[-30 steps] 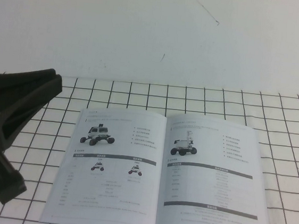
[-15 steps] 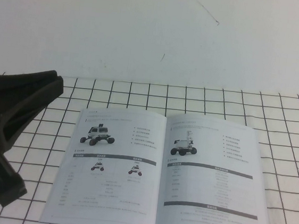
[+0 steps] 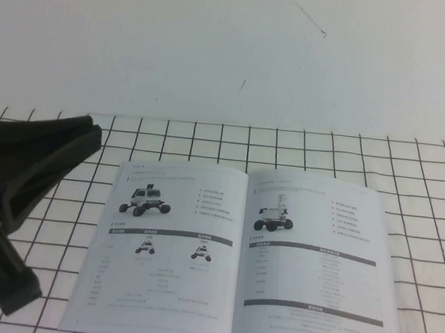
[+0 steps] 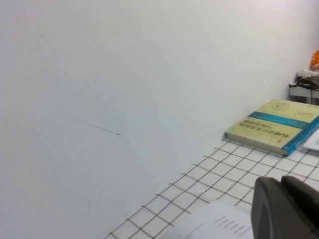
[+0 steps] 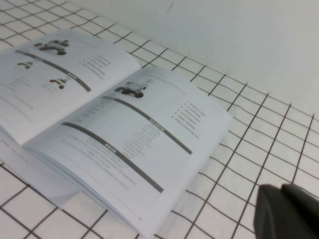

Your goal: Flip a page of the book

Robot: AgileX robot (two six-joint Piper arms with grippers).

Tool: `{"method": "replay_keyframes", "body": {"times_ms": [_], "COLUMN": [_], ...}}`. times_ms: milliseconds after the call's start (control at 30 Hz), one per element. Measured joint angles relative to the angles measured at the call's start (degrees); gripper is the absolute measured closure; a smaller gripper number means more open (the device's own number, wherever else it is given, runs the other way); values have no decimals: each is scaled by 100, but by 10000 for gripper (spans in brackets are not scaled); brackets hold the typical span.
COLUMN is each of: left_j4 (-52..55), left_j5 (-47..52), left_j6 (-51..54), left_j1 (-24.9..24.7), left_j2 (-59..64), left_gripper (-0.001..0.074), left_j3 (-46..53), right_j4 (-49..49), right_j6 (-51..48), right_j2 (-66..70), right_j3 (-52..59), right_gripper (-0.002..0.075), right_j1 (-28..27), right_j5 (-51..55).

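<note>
- The book lies open and flat on the gridded table, near the middle and toward the near edge, its spine running near to far.
- Its left leaf carries a picture of a white wheeled robot, bullet text and a grey-headed table with two smaller robot pictures.
- The page on the right side of the spread lies flat, printed with a wheeled robot, bullet lines and two grey bars; its outer edge rests on the pages beneath it.
- The left gripper shows in the high view as a large dark shape at the left edge, above the table and left of the book, apart from it; its claw is closed and empty.
- The right gripper shows only in its own wrist view as a dark tip above the grid, beside the book's right-hand page and not touching it; its claw is closed and empty too.
- A yellow-and-blue book lies closed against the white wall.
</note>
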Motion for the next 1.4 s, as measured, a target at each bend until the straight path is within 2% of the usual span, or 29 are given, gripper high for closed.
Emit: {"method": "replay_keyframes", "body": {"times_ms": [267,500,800,1000,1400], "left_j4": [579,629,618,576,-337], "left_j5": [-1668,-2501,-2792,-2852,-3081], "left_j6": [274,405,428,450,464], "left_j1": [133,589,1124,1302,1309], "left_j2": [-502,-1458,-2965,-3673,-3839], "left_gripper": [737,737,737,737,737], "left_j3": [232,1360,2940,3719,4046], "right_j4": [0,0,0,0,4], "right_j6": [0,0,0,0,0], "right_j2": [0,0,0,0,0], "right_j3": [0,0,0,0,0], "right_gripper": [728,728,728,728,728], "right_j1": [0,0,0,0,0], "right_j5": [0,0,0,0,0]}}
